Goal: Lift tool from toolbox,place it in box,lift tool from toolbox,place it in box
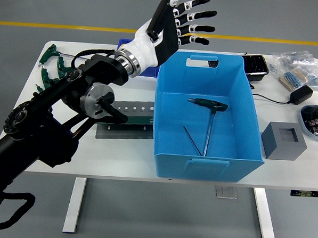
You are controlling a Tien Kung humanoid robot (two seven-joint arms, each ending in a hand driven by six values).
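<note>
A large blue box (171, 146) stands on the white table. Inside it lie a green T-handle tool (208, 119) and a thinner tool (192, 140) beside it. My left hand (181, 19) is raised high above the box's back left corner, fingers spread and empty. The dark toolbox tray (128, 120) lies left of the box, partly hidden by my left arm (85, 94). Several green T-handle tools (48, 65) lie at the table's far left. My right hand is not in view.
A small blue bin (125, 43) sits behind my forearm. At the right are a grey block (284, 140), a black tray (255, 65), bagged parts (295, 70), a black adapter (301, 94) and a round dish (314, 121).
</note>
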